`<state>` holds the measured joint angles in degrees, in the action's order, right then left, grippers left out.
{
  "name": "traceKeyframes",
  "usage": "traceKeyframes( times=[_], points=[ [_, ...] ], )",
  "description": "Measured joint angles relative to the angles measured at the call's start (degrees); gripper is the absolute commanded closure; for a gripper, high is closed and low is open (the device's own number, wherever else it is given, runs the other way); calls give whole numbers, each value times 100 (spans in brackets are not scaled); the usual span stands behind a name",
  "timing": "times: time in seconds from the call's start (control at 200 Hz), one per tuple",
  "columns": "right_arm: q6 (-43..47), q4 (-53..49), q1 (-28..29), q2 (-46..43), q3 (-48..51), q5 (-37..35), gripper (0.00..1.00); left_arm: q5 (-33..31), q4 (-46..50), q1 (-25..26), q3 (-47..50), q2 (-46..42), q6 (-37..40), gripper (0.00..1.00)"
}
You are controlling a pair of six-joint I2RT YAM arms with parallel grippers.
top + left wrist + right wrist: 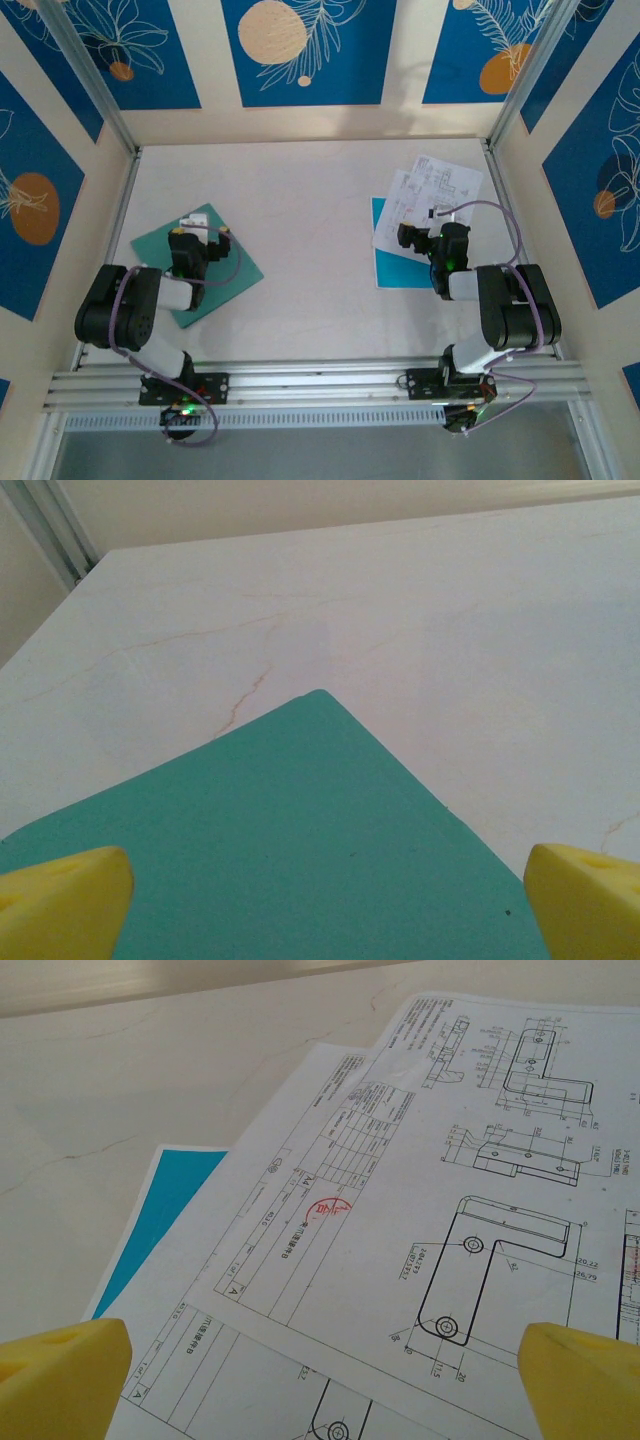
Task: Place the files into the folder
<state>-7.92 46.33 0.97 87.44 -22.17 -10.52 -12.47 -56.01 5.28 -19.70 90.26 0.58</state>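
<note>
Table [310, 220]: folder [240, 275] beneath left end effector [320, 900], files [432, 188] beneath right end effector [320, 1380], both released.

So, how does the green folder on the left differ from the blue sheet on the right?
Colour: the folder is a duller teal-green, the blue sheet a brighter cyan. Pose: the folder lies cornerwise to the table edges; the blue sheet lies roughly square with them. Cover: no paper shows on the folder; the blue sheet is mostly under white sheets. Both lie flat on the table.

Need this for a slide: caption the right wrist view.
Open right pincer above white drawing sheets overlapping a blue sheet on the table.
</note>
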Motion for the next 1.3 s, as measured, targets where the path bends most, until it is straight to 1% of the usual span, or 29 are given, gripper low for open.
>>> traceKeyframes(
  times=[0.045,0.11,0.185,0.245,0.285,0.32,0.33,0.355,0.37,0.38,0.41,0.425,0.455,0.515,0.575,0.625,0.64,0.685,0.78,0.83,0.875,0.92,0.965,1.035,1.08,1.15,1.205,1.3],
  points=[
    [9,-42,17,-35,0,-2,1,-48,22,26,39,-92,2,0],
    [57,-378,105,-258,-35,-160,1,-372,190,186,120,-457,92,0],
    [105,-981,308,-732,-234,-415,1,-807,529,551,116,-1084,251,0],
    [-26,-1443,466,-1207,-533,-629,1,-1226,1064,874,-55,-1637,254,0],
    [-345,-1808,533,-1480,-813,-778,1,-1510,1561,1032,-304,-1987,114,0],
    [-922,-2562,533,-1711,-1298,-911,1,-1720,2214,1126,-664,-2240,-203,0],
    [-1080,-2704,518,-1738,-1414,-909,1,-1762,2492,1141,-804,-2308,-413,0],
    [-1572,-3418,435,-1803,-1919,-901,1,-1860,3110,1147,-1172,-2433,-710,0],
    [-1875,-3773,385,-1801,-2192,-896,1,-1910,3613,1139,-1469,-2509,-1078,0],
    [-2059,-4054,337,-1801,-2411,-905,0,-1928,3842,1130,-1596,-2531,-1185,0],
    [-2562,-4629,199,-1755,-2922,-826,10,-1978,4618,1102,-2103,-2618,-1733,0],
    [-2736,-4826,120,-1731,-3136,-765,12,-1974,4920,1084,-2299,-2658,-1937,0],
    [-3115,-5110,-83,-1696,-3469,-470,13,-1930,5401,1036,-2614,-2750,-2354,0],
    [-3587,-5482,-352,-1628,-3724,59,13,-1735,6225,922,-2953,-2990,-3034,0],
    [-3794,-5941,-345,-1519,-3751,297,14,-1534,7110,841,-3077,-3150,-3613,2],
    [-3845,-6382,-92,-1362,-3757,409,14,-1379,7860,822,-3106,-3171,-3987,2],
    [-3821,-6533,22,-1300,-3775,415,14,-1335,8083,820,-3115,-3163,-4098,0],
    [-3777,-6966,391,-1117,-3864,487,13,-1176,8795,809,-3121,-3047,-4369,0],
    [-3554,-7580,1082,-848,-4151,627,11,-881,10048,763,-3115,-2726,-4671,0],
    [-3438,-7740,1381,-811,-4262,667,10,-734,10504,673,-3084,-2612,-4712,1],
    [-3329,-7840,1635,-809,-4334,713,9,-597,10778,527,-3040,-2557,-4708,4],
    [-3230,-7899,1853,-809,-4382,767,9,-433,10996,297,-2988,-2516,-4675,4],
    [-3150,-7930,2041,-780,-4411,870,9,-258,11127,-44,-2931,-2417,-4627,4],
    [-3080,-7941,2280,-678,-4452,1064,10,-9,11197,-568,-2870,-2157,-4542,4],
    [-3042,-7932,2417,-579,-4463,1193,10,140,11182,-892,-2828,-1941,-4496,7],
    [-3005,-7934,2592,-404,-4468,1377,15,417,11103,-1311,-2806,-1576,-4424,9],
    [-2966,-7936,2688,-280,-4474,1513,16,549,10983,-1502,-2826,-1279,-4371,10],
    [-2957,-7938,2817,-92,-4551,1703,16,673,10859,-1620,-3067,-673,-4301,10]
  ],
)
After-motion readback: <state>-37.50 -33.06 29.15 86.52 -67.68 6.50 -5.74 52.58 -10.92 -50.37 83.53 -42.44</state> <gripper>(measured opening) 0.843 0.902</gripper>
